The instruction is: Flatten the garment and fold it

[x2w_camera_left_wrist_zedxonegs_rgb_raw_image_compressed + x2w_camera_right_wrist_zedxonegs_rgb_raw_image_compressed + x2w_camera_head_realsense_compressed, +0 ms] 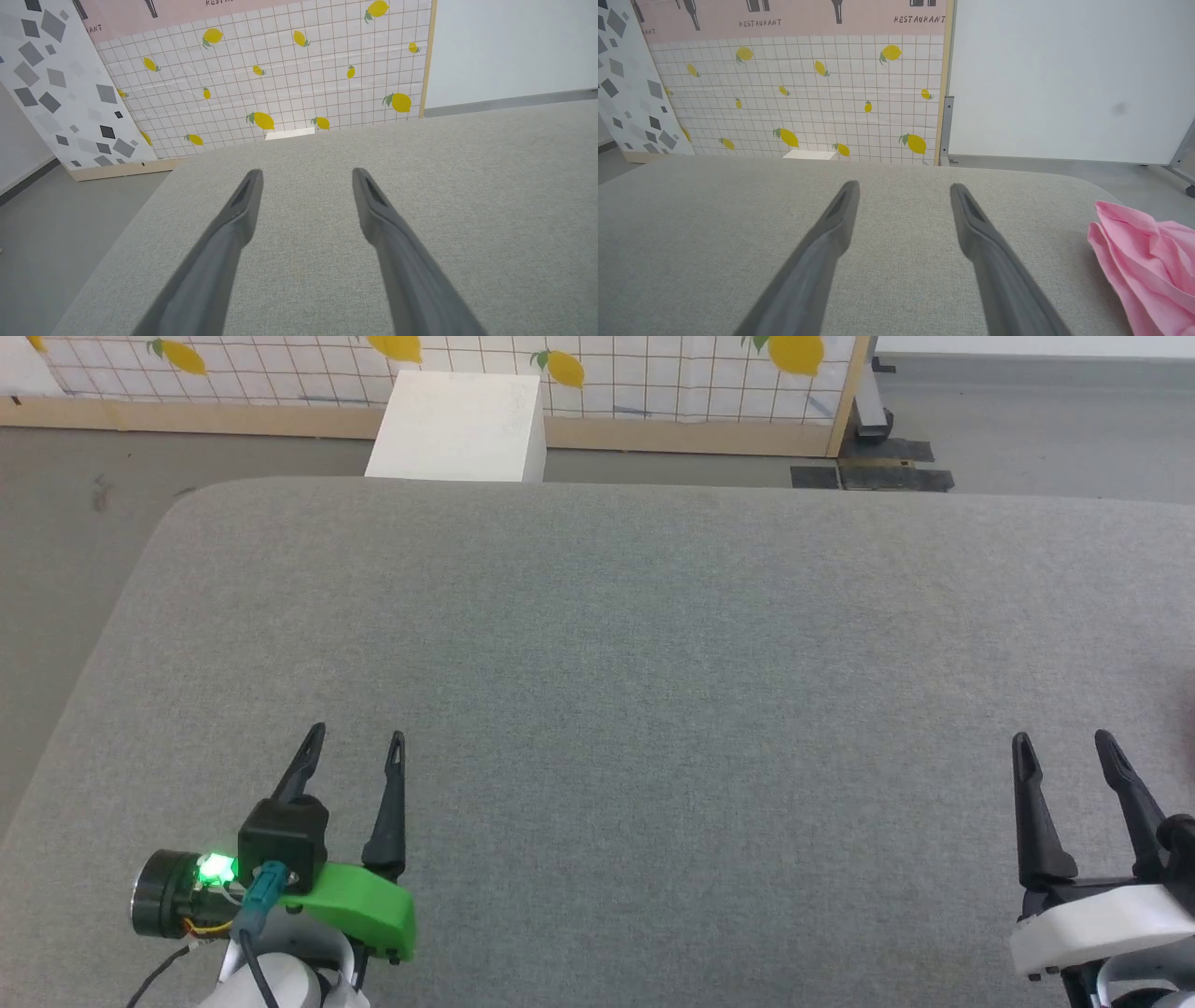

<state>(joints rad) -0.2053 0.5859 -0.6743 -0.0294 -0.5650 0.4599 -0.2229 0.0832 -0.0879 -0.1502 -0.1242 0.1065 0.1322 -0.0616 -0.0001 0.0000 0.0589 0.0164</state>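
Operator: Status of left gripper (pixel 358 734)?

Technician: Released. Its two dark fingers stand spread apart with nothing between them. In the head view it is over the lower left of the grey pad (pixel 653 644), fingers pointing toward the pad's far edge.

Operator: Right gripper (pixel 1064 737)?

Technician: Same condition: fingers parted, nothing grasped. It is at the lower right of the pad, well apart from the left gripper and pointing the same way.

Operator: Location of garment (pixel 1143 261)?

Technician: On the pad, to the right of the right gripper. The right wrist view shows it as a bunched, creased heap of pink fabric near the pad's rounded corner, cut off by the edge of that view. It is clear of both fingers. Its full outline cannot be made out.

Operator: Surroundings?

Technician: A white box (pixel 457 425) stands on the floor just beyond the pad's far edge. Behind it runs a lemon panel (pixel 653 373) with a grid pattern.
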